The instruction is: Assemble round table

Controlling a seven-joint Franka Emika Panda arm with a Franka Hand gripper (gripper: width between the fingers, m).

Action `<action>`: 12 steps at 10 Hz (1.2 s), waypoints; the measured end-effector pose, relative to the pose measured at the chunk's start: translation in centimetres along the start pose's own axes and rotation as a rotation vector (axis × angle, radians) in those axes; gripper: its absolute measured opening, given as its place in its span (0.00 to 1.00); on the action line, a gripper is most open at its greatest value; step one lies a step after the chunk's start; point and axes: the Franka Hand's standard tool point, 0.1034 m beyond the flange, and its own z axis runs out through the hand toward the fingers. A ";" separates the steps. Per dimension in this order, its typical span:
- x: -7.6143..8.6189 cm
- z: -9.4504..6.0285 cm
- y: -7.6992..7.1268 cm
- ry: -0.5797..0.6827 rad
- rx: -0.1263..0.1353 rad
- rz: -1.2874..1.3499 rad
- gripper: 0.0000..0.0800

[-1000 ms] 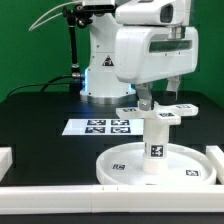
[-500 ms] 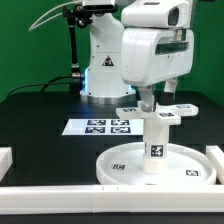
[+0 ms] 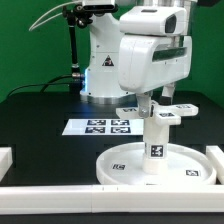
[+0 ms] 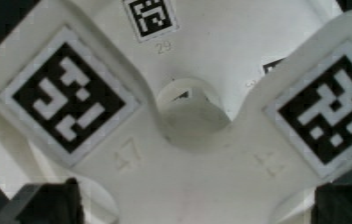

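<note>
**Ana:** White plastic parts are standing near the table's front edge. What could be going wrong here?

**Ben:** The round disc [image 3: 157, 165] is lying flat by the front edge, right of centre, with the cylinder leg [image 3: 157, 143] upright on its middle. The cross-shaped foot [image 3: 160, 110] is sitting on top of the leg. The gripper [image 3: 147, 103] is hovering just behind it; its jaws are standing open. In the wrist view the foot [image 4: 187, 110] is filling the picture, dark fingertips [image 4: 57, 203] showing at its edge. My guess: a sideways nudge could be tilting the leg, or the foot could be seating crooked.

**Ana:** And the surface?

**Ben:** Going left to right: black table [image 3: 40, 125], the marker board [image 3: 98, 127] mid-table, white rails [image 3: 60, 190] along the front edge. Green wall behind.
</note>
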 end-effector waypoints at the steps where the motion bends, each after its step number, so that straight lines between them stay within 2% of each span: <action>1: 0.0 0.0 0.0 -0.001 0.000 0.002 0.81; 3: -0.1 0.2 0.0 -0.002 0.001 0.007 0.79; 4: -0.2 0.1 0.0 -0.002 0.001 0.008 0.58; 5: -0.2 0.2 0.0 -0.002 0.001 0.009 0.55; 9: -0.2 0.2 0.1 -0.002 0.002 0.096 0.55; 10: -0.3 0.2 0.0 -0.004 0.012 0.207 0.55; 12: -1.1 0.3 -0.2 -0.029 0.056 0.472 0.55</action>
